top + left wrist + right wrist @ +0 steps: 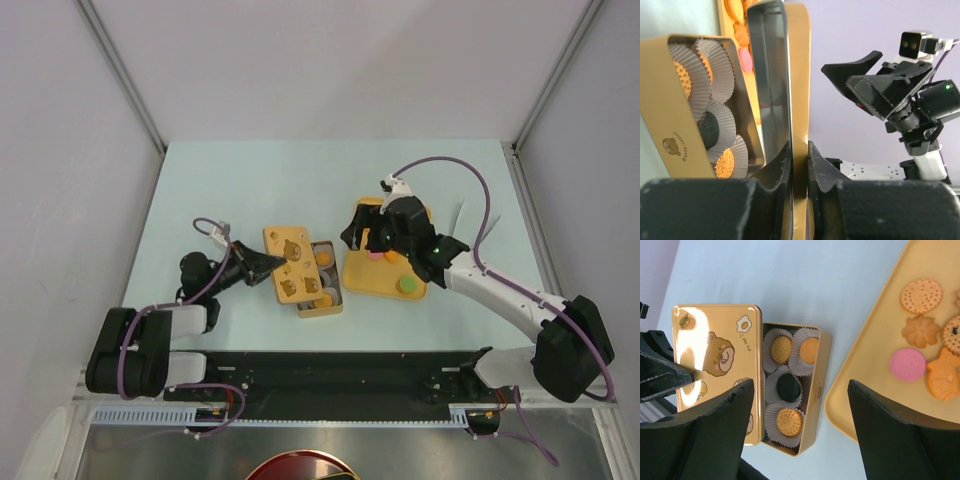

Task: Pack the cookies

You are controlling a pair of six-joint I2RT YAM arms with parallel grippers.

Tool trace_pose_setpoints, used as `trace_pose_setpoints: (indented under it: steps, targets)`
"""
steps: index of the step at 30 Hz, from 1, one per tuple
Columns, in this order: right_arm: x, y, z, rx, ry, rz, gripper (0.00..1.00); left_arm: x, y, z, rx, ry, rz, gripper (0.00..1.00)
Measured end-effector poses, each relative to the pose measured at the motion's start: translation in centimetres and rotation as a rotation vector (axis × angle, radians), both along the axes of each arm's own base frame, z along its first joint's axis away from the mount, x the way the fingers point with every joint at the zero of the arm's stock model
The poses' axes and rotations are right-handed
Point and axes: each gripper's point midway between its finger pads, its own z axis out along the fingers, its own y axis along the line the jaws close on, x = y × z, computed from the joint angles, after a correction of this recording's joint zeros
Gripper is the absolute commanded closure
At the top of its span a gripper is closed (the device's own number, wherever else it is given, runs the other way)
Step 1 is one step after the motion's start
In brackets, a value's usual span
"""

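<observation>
Left gripper (799, 150) pinched lid (771, 75) edge, lower centre of its wrist view. Thin grip might slip, dropping lid on box (821, 375) (cups (790, 387) already filled). Right gripper (801, 385) gaped empty above tray (370, 285), might scatter cookies (921, 295).

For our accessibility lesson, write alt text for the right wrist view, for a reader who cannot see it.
The open right gripper hangs above a tray beside an orange tin whose four paper cups hold three orange cookies and one black. The left gripper grips the bear-printed lid beside the tin; the tray of loose cookies lies at right.
</observation>
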Motion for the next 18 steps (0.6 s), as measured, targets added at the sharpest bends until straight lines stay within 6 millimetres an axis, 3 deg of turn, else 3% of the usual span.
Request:
trace_pose_setpoints:
  steps: [8, 18]
  targets:
    - [-1.2, -1.2, -3.8, -0.055, 0.069, -0.005, 0.19, 0.7, -0.2, -1.5, -0.028, 0.049, -0.007, 0.88]
    - [-0.9, -1.1, -4.6, -0.060, 0.080, -0.006, 0.20, 1.0, -0.3, -3.3, -0.055, 0.129, -0.007, 0.88]
